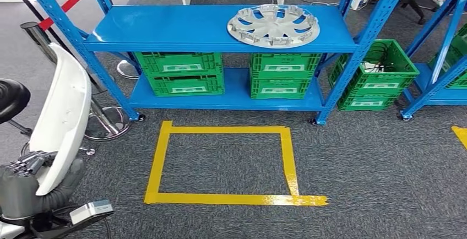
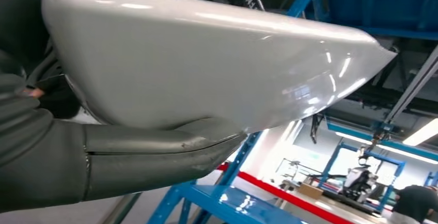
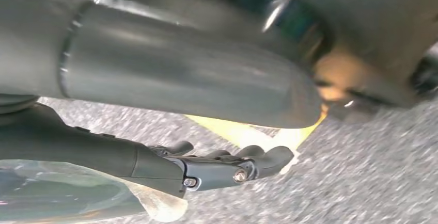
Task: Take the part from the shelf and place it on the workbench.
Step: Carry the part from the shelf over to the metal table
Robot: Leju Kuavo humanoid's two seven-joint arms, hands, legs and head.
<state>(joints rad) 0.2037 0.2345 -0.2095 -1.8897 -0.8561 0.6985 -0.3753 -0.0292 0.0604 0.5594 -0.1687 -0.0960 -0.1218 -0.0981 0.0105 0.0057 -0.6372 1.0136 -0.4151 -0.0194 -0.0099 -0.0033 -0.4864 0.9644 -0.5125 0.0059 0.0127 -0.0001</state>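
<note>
While the left hand (image 1: 25,181) clasps its lower end at the bottom left of the head view, the white part (image 1: 60,120), a long, smooth, glossy shell, stands nearly upright beside the robot, its long axis running from the hand up and slightly away towards the shelf (image 1: 165,30), with its narrow rounded tip uppermost and its curved outer face turned towards the shelf. In the left wrist view the same part (image 2: 206,64) stretches away from the hand (image 2: 77,162) and tapers to a pointed end, the thick grey thumb (image 2: 155,152) pressed flat against its underside and darker fingers closed on its other side, so the hand is clamped on the part. The part is off the shelf, held in the air over the grey carpet (image 1: 358,167), near the left edge of a yellow tape rectangle (image 1: 220,164) marked on the floor in front of the shelf. The blue shelf's upper board carries a silver wheel cover (image 1: 273,25) lying flat towards its right end; green crates (image 1: 179,72) sit on the lower board, and another green crate (image 1: 377,74) stands on the floor just right of the frame. In the right wrist view the right hand (image 3: 217,164) hangs over carpet and a strip of yellow tape (image 3: 248,133), its dark fingers (image 3: 263,157) curled inward with nothing between them.
</note>
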